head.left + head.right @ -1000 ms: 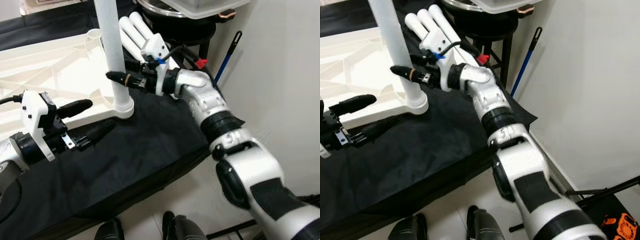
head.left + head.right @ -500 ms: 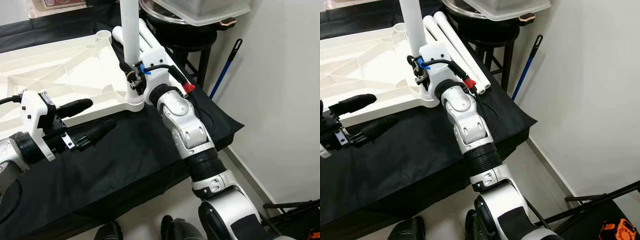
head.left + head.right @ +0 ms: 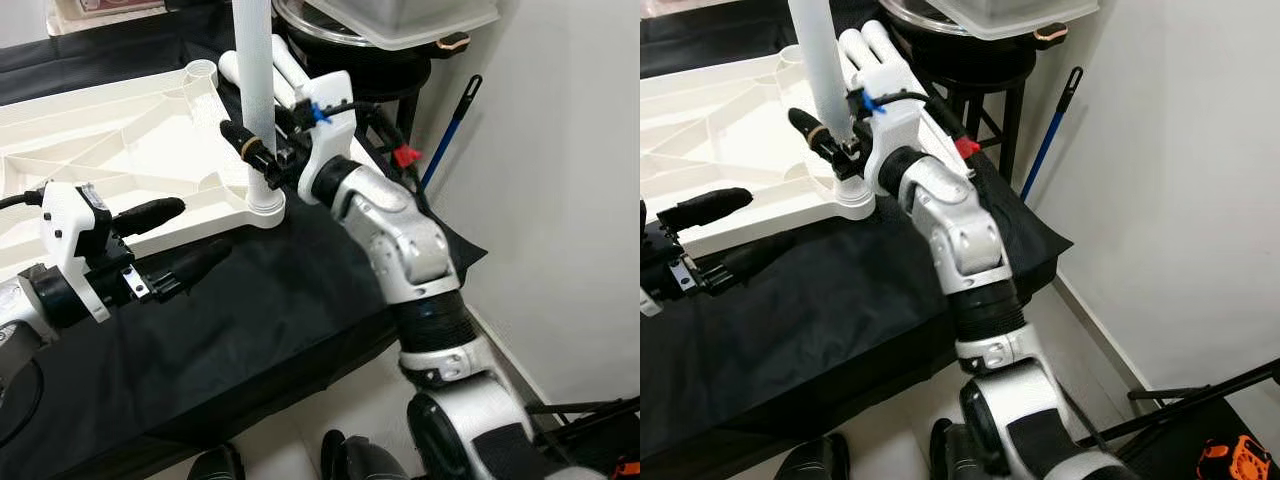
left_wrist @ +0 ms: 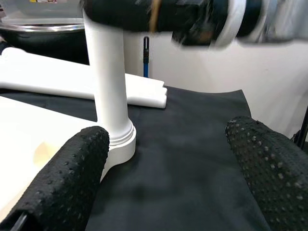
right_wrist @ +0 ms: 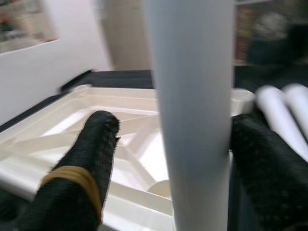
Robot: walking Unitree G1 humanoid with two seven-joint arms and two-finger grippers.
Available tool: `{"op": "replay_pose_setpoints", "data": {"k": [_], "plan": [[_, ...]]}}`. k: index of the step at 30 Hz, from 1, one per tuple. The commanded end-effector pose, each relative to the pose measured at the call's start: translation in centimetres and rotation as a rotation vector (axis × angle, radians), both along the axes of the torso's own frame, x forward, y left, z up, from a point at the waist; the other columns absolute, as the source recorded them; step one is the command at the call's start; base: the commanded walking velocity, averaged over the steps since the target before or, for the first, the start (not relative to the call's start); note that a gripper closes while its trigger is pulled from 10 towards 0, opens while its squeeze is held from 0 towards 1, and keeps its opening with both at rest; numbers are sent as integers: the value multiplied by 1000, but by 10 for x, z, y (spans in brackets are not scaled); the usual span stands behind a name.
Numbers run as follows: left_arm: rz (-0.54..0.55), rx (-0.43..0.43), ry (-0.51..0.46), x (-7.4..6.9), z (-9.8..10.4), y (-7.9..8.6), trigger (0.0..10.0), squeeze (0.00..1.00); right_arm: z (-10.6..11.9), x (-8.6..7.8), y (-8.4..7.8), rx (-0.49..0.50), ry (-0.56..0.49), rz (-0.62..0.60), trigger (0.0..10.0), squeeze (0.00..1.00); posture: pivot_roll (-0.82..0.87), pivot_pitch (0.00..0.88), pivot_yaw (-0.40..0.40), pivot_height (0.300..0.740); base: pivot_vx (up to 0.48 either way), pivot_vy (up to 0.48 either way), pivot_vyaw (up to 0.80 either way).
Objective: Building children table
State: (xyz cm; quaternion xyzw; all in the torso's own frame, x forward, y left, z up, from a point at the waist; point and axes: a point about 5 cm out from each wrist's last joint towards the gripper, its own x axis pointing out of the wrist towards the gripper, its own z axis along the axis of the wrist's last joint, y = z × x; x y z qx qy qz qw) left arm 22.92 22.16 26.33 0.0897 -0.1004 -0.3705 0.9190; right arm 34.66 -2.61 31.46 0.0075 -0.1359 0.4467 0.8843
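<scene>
The white plastic table top (image 3: pixel 120 150) lies upside down on the black cloth (image 3: pixel 280 300) so its corner sockets face up, and the white round plastic leg (image 3: pixel 255 90) stands upright in the near right socket; my right gripper (image 3: pixel 262 152) straddles that leg well above the socket, one finger touching it, the other apart, so not clamped, presumably to steady or press it home. My left gripper (image 3: pixel 175 240) hovers with fingers spread beside the table top's near edge, and spare white legs (image 3: pixel 865 45) lie behind. Against half a second ago, my right wrist has turned a little beside the leg, fingers now crossing the leg; the left is unchanged.
</scene>
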Motion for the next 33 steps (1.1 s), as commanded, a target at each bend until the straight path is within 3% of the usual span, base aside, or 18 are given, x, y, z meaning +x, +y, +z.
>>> {"op": "replay_pose_setpoints", "data": {"k": [1, 4, 5, 7, 8, 12, 25, 26, 33], "plan": [[-9, 7, 7, -2, -3, -1, 10000, 0, 3, -3, 2, 1, -16, 81, 10000, 1000, 89, 213, -100, 740, 0, 0, 0], [-8, 9, 9, -2, -2, 0, 10000, 0, 3, -3, -3, -57, -55, 172, 10000, 1000, 92, 216, -96, 740, 0, 0, 0], [-9, 12, 10, -2, -2, 0, 10000, 0, 1, -1, -5, -95, -68, 239, 10000, 667, 92, 216, -95, 740, 0, 0, 0], [-10, 17, 11, -3, -2, 1, 10000, 0, -3, 0, -8, -130, -77, 304, 10000, 667, 95, 215, -94, 740, 0, 0, 0], [-7, 18, 8, -3, -1, 1, 10000, 0, -4, 4, -9, -143, -71, 308, 10000, 0, 100, 217, -94, 740, 0, 0, 0], [-4, 26, 3, -5, 3, 3, 10000, 0, -7, 22, -11, -178, -49, 269, 10000, 0, 108, 221, -95, 740, 0, 0, 0], [14, 45, -3, -11, 10, 13, 10000, 0, -10, 38, -7, -202, -68, 237, 10000, 0, 123, 232, -97, 740, 0, 0, 0], [16, 46, -5, -12, 11, 14, 10000, 0, -10, 38, -8, -203, -70, 236, 0, 0, 122, 234, -98, 740, 0, 0, 0], [9, 30, -13, -16, 13, 15, 10000, 0, -12, 41, -10, -215, -77, 230, 0, 0, 114, 235, -104, 740, 0, 0, 0]]}}
